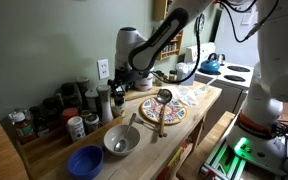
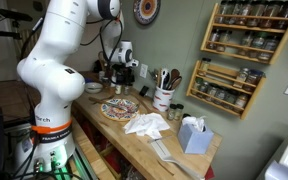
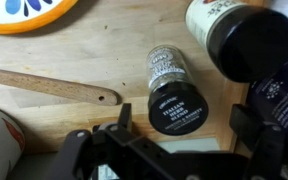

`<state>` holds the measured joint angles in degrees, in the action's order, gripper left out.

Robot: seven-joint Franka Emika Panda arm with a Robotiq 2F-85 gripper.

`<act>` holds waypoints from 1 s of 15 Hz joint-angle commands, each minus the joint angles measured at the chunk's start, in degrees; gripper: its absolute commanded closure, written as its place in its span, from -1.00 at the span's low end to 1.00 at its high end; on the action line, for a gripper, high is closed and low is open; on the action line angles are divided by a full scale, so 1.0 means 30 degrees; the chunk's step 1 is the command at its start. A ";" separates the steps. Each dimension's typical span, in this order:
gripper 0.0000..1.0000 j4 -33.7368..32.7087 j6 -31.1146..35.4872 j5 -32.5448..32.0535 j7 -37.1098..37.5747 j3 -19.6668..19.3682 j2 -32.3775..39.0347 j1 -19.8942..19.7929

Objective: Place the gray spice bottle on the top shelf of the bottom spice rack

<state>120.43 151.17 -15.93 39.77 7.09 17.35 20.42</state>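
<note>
The gray spice bottle (image 3: 171, 88) stands upright on the wooden counter, its black cap labelled Italian herb blend facing the wrist camera. My gripper (image 3: 184, 125) is open, with one finger on each side of the cap and a gap on both sides. It also shows low over the counter in both exterior views (image 1: 124, 86) (image 2: 122, 74); the bottle is visible there. The bottom spice rack (image 2: 224, 90) hangs on the wall, far from the gripper. Its top shelf (image 2: 222, 66) holds jars at the right end.
A larger black-capped jar (image 3: 246, 40) stands close beside the bottle. A wooden spoon (image 3: 54, 88) and a painted plate (image 1: 164, 110) lie nearby. Jars (image 1: 54, 110) line the wall. A white bowl (image 1: 121, 140), blue bowl (image 1: 85, 160), utensil crock (image 2: 164, 98) and tissue box (image 2: 192, 135) also sit here.
</note>
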 commanded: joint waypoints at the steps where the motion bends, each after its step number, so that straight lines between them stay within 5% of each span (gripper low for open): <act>1: -0.49 -0.0563 -0.0286 -0.0148 0.0193 -0.0500 0.0645 0.0487; 7: 0.40 -0.0573 -0.0871 0.0164 -0.0042 -0.0618 0.0549 0.0517; 15: 0.40 0.1078 -0.2955 0.3108 -0.2792 0.0559 -0.4943 -0.0682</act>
<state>119.56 146.84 -10.52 36.10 6.99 11.60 20.45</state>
